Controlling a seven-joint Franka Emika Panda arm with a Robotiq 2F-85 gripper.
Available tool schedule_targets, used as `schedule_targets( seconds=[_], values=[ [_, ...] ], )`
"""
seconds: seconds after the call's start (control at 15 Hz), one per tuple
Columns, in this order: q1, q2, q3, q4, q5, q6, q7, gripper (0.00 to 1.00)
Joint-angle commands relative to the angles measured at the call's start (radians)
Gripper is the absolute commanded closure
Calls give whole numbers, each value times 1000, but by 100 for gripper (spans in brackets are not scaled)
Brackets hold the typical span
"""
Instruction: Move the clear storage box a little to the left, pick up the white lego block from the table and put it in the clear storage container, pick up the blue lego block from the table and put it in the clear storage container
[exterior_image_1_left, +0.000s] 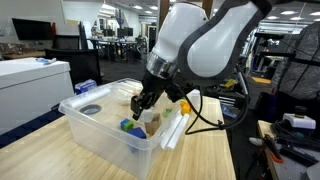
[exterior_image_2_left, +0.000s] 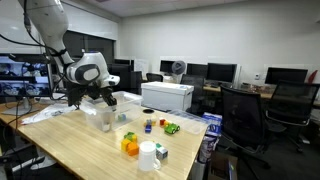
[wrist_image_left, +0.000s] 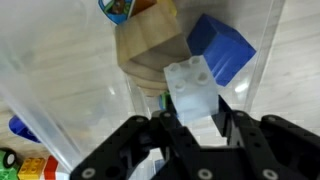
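White lego block sits loosely between the two fingers of the hand, which are opening to release it. The studs face the wrist camera. In both exterior views the hand hangs at the opening of the clear storage box, which stands on the wooden counter.

Step in hand, as judged: deposit of the white block into the box.

1. Hold the hand upright and keep both fingers inside the line of the thick rim.
2. Lower the block over a bare patch of the box floor. A short drop limits bouncing.
3. Spread the fingers fully before lifting. Withdraw straight up so that neither finger hooks the rim or drags the box.

Obstructions: a wooden block and a blue cube lie just beyond the white block in the wrist view, close together. They lie inside the box. Release to one side of both.

Surroundings: loose coloured bricks and a white cup sit near the counter edge, apart from the box. They do not hinder the release.
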Motion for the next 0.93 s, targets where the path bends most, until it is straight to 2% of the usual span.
schedule_targets(
  seconds=[0.0, 0.07, 0.2, 0.33, 0.67, 0.87],
  values=[
    [90, 46, -84, 18, -62, 16, 54, 30],
    [128, 52, -113, 20, -30, 12, 26, 22],
    [157, 58, -129, 22, -24, 11, 21, 8],
    [174, 50, -135, 19, -19, 10, 16, 0],
    [167, 12, -118, 26, 4, 2, 7, 0],
    [106, -121, -73, -14, 75, -28, -7, 0]
  ],
)
